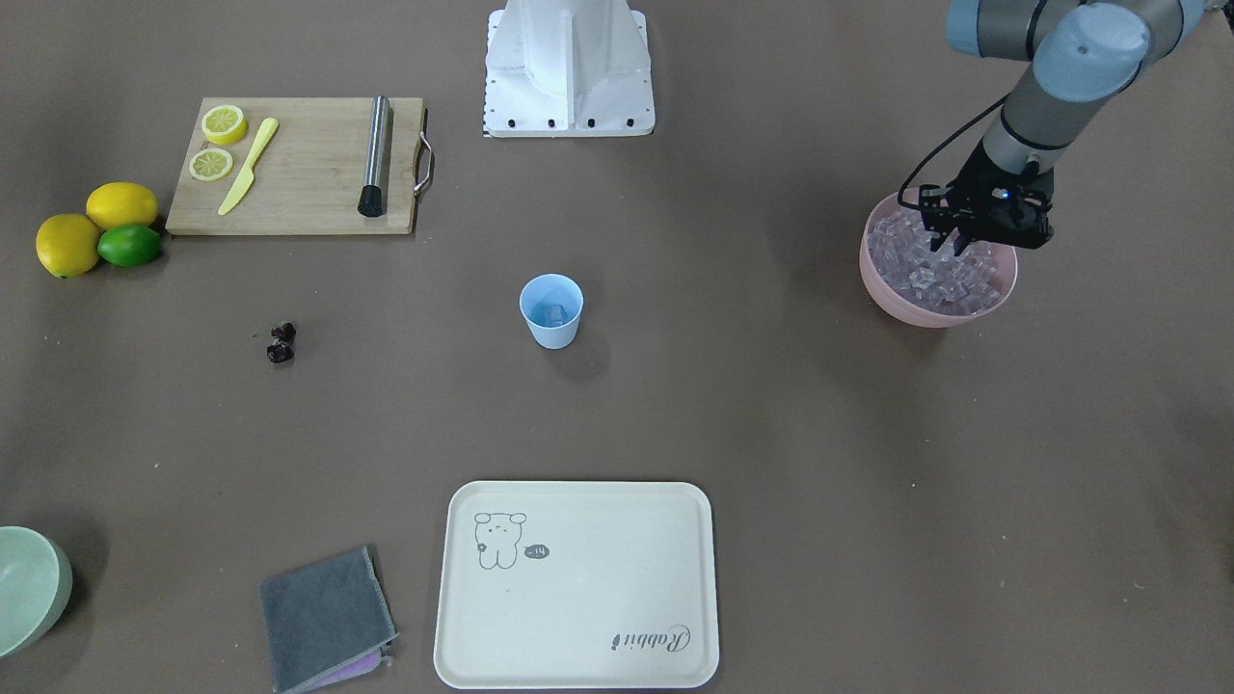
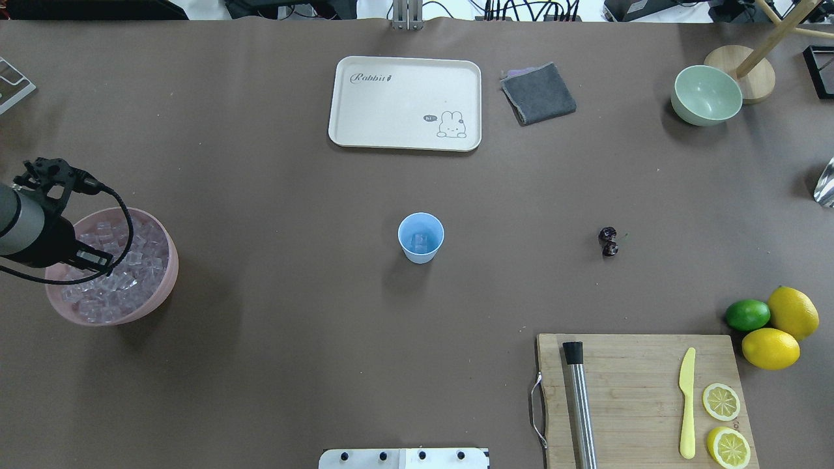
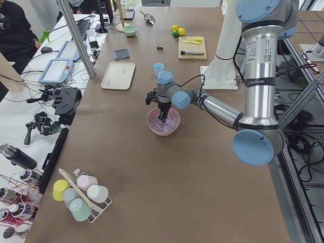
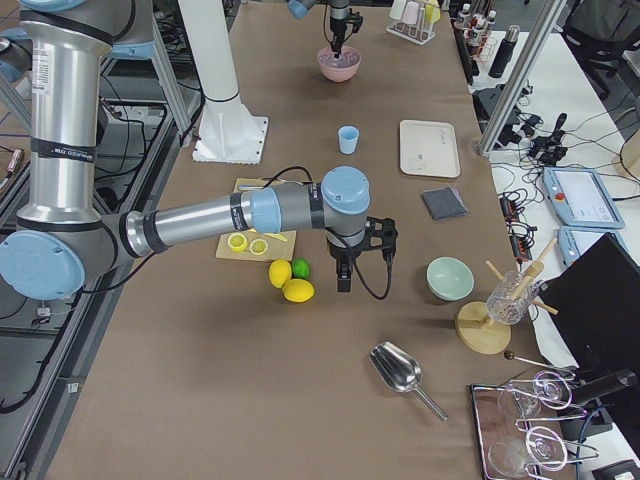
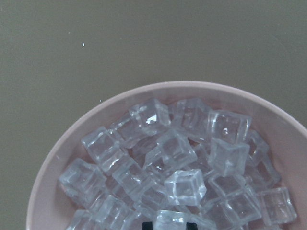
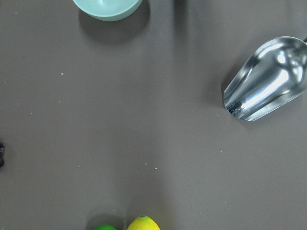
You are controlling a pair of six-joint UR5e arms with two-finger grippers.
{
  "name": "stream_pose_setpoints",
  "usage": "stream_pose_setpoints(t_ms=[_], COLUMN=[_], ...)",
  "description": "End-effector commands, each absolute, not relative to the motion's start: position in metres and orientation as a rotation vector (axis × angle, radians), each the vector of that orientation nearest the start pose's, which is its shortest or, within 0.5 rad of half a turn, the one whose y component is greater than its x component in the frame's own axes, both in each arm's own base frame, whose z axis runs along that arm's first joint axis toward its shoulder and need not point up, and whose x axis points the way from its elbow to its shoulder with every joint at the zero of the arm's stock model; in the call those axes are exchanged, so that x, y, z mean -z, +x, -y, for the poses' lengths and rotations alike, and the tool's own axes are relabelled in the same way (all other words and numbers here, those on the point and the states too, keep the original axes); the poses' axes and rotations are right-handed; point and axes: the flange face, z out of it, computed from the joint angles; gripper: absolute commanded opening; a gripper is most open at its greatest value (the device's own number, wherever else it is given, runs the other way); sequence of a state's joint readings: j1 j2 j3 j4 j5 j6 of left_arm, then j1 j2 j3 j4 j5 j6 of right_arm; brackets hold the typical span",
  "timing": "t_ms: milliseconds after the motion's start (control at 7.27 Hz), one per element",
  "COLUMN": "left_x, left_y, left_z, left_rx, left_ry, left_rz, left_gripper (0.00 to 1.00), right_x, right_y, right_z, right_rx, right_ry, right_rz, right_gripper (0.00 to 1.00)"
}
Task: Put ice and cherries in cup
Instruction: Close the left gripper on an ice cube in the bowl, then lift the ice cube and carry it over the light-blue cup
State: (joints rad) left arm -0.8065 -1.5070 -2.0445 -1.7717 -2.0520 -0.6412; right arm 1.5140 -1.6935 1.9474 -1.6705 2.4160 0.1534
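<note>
Front view: left claw (image 1: 950,246) dips into the ice (image 1: 940,280) in the pink bowl (image 1: 879,275); cup (image 1: 551,333) stands mid brown worktop (image 1: 771,434), one cube (image 1: 552,312) inside; cherries (image 1: 281,343) lie apart, on the right arm's side.
Left wrist: fingertips (image 5: 147,225) flank another cube (gripped? cannot tell).
Right-end view: right claw (image 4: 343,280) near lemons (image 4: 297,290); cannot tell its state.
Room: cluttered side bench (image 3: 15,121).

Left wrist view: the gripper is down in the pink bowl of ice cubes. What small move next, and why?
Probably make sure the left gripper is closed on the clear ice cube between its jaws, then lift. It sits among the ice in the round pink bowl; whether the jaws already pinch, I cannot tell. The pale blue plastic cup holds only one cube.
</note>
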Motion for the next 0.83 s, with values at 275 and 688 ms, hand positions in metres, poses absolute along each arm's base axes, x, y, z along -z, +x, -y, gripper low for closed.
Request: stream_pose_setpoints(t_ms=[275, 688], left_x=[-0.321, -0.206], left_y=[0.268, 0.369], left_z=[0.424, 0.449], left_rx=[-0.147, -0.083], left_ry=[0.297, 0.283], left_rz=[-0.917, -1.075], left_gripper=[0.0, 0.0], right_x=[-0.533, -0.53], right_y=[0.033, 0.034], right_z=[0.436, 0.429], right_rx=[-0.017, -0.008], right_ry=[0.06, 0.066], right_rz=[0.865, 0.868], right_gripper=[1.0, 1.0])
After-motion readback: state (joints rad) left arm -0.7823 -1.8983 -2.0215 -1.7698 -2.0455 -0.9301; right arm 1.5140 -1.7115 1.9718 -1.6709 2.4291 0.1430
